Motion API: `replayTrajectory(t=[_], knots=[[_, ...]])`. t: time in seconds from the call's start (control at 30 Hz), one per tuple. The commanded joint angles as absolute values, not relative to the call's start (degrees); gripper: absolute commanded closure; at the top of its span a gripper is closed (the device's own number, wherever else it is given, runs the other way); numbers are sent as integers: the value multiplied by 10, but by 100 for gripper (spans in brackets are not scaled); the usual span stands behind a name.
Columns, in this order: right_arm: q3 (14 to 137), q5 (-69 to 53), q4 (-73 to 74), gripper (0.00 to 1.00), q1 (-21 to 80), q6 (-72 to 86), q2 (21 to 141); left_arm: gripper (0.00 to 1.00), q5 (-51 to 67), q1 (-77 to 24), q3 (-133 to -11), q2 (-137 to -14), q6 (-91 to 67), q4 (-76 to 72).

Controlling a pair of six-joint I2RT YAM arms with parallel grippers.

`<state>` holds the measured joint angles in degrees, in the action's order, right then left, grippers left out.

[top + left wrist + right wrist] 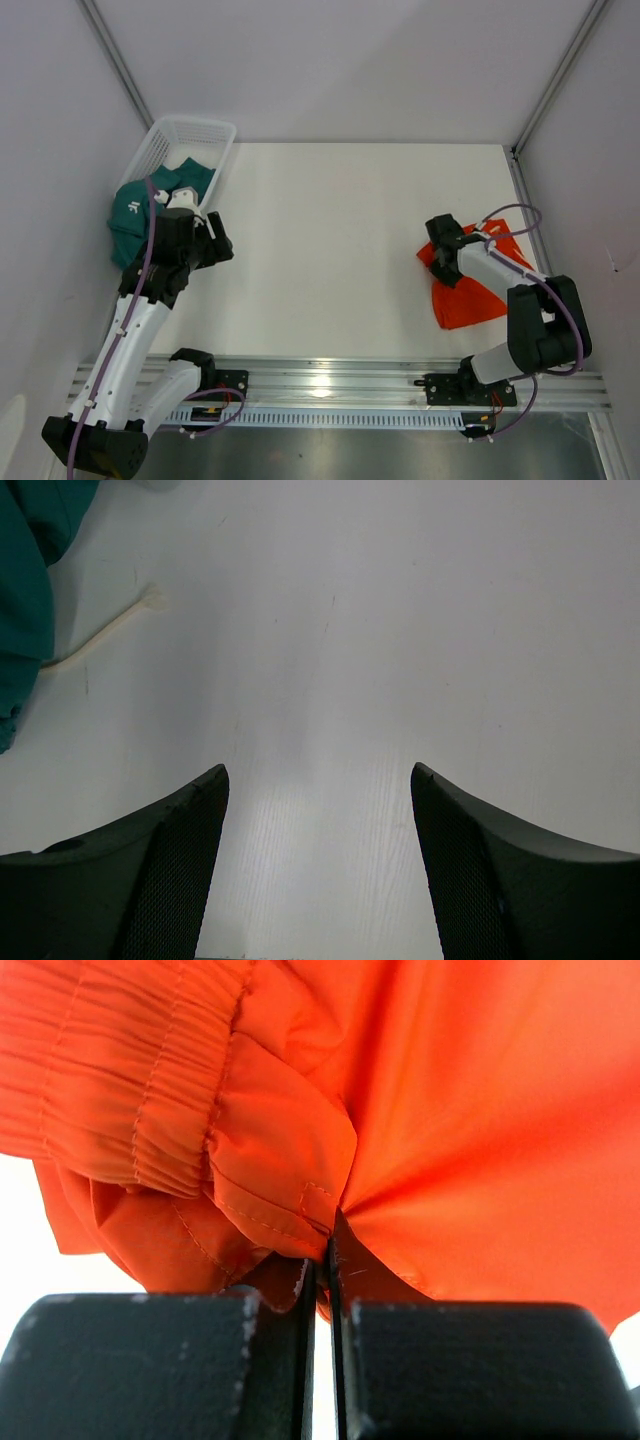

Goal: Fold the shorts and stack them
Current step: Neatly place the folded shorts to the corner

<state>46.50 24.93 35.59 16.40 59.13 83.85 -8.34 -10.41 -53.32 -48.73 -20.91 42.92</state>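
The orange shorts are lying crumpled at the right side of the white table, near its right edge. The right gripper is pinching a fold of their fabric, its jaws nearly together with cloth bunching between them, just beside the gathered elastic waistband. The dark teal shorts are sitting at the far left, partly inside the white mesh basket and partly draping out of it. The left gripper is hanging over bare tabletop just beside them, its jaws spread wide and gripping nothing. In its wrist view a white drawstring is trailing from the teal fabric across the table. The two pairs are lying well apart.
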Motion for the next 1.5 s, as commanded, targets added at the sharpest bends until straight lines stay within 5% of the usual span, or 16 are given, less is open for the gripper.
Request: replayTrajectory(t=[0.0, 0.8, 0.83, 0.97, 1.2, 1.47], knots=[[479, 257, 389, 100, 100, 636, 839, 24, -74, -101, -532, -485, -196, 417], [379, 251, 334, 100, -19, 730, 683, 24, -70, -102, -531, -489, -195, 417], [382, 248, 324, 97, -19, 716, 685, 24, -71, -101, -532, -489, -195, 417], [416, 268, 339, 32, -6, 673, 693, 24, -71, -102, -531, -490, -195, 416], [458, 311, 330, 21, 88, 564, 669, 24, -74, -102, -532, -493, -195, 417], [498, 143, 155, 9, 224, 317, 694, 24, -90, -102, -551, -519, -203, 424]])
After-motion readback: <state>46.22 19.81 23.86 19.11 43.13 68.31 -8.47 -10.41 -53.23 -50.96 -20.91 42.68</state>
